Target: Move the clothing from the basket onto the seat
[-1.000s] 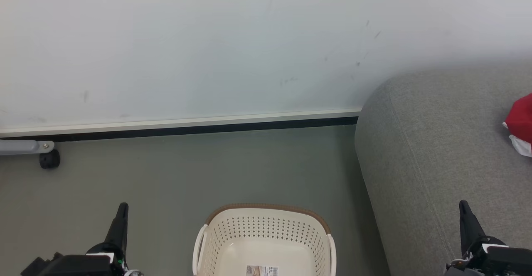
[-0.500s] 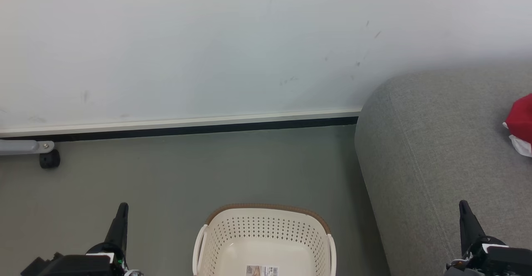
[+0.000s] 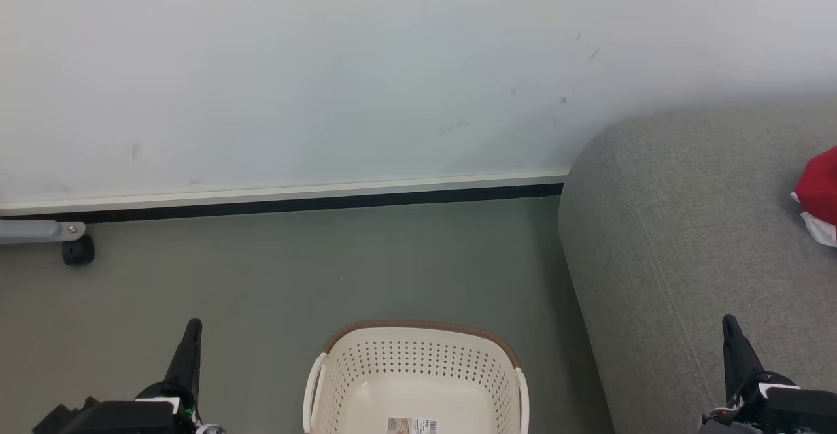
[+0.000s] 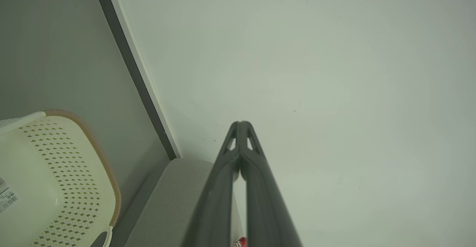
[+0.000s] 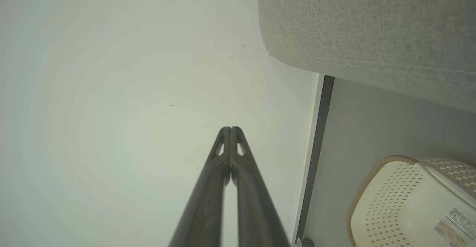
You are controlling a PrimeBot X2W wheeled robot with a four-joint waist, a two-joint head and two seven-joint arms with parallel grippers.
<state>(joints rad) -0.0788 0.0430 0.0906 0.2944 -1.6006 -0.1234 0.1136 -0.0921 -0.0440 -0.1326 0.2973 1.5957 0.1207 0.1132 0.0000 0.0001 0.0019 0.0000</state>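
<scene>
The cream basket [image 3: 418,355] with a brown rim stands on the floor at the bottom middle, with nothing on its floor but a barcode sticker. It also shows as the basket [image 4: 74,187] in the left wrist view and the basket [image 5: 394,198] in the right wrist view. The red clothing [image 3: 820,192] with white trim lies on the grey seat [image 3: 686,238] at the right edge. My left gripper [image 3: 193,323] points up at the lower left, shut and holding nothing. My right gripper [image 3: 729,319] is shut and empty over the seat's front. Both gripper [image 4: 241,122] and gripper [image 5: 230,128] tips meet.
A pale wall with a dark baseboard [image 3: 281,202] runs across the back. A black caster wheel [image 3: 78,250] on a grey bar sits at the far left. Grey-green floor lies between the wall, the basket and the seat.
</scene>
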